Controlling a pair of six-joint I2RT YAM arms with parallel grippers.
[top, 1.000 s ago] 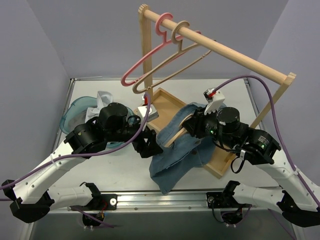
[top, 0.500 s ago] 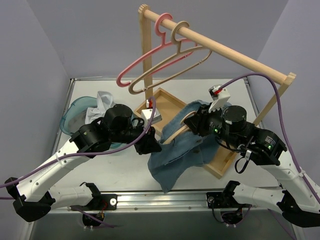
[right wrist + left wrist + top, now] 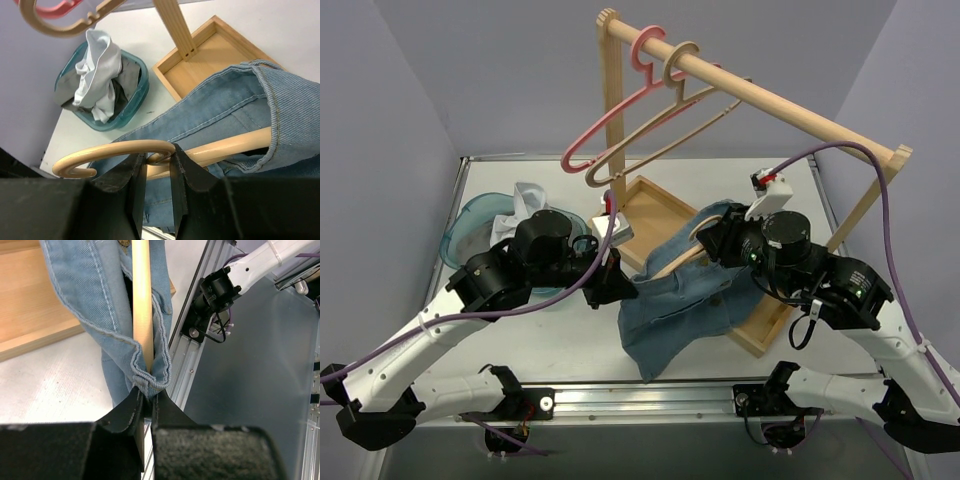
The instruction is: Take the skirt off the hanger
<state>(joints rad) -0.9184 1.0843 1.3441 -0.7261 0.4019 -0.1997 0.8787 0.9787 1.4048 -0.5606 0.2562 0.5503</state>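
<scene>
While my right gripper (image 3: 156, 161) clamps the wooden hanger (image 3: 220, 148) at its hook, my left gripper (image 3: 147, 399) pinches the denim skirt (image 3: 107, 300) by its waistband at the hanger's tip. Skirt hangs over the tray (image 3: 655, 205), not yet freed; sliding it off remains.

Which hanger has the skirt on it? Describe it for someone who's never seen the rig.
Find the wooden rail; below it, over the wooden tray, is a denim skirt. The wooden hanger threaded through its waistband is the one, gripped near its hook by the right claw. Unlike the pink hanger and beige hanger, it is off the rail and clothed.
</scene>
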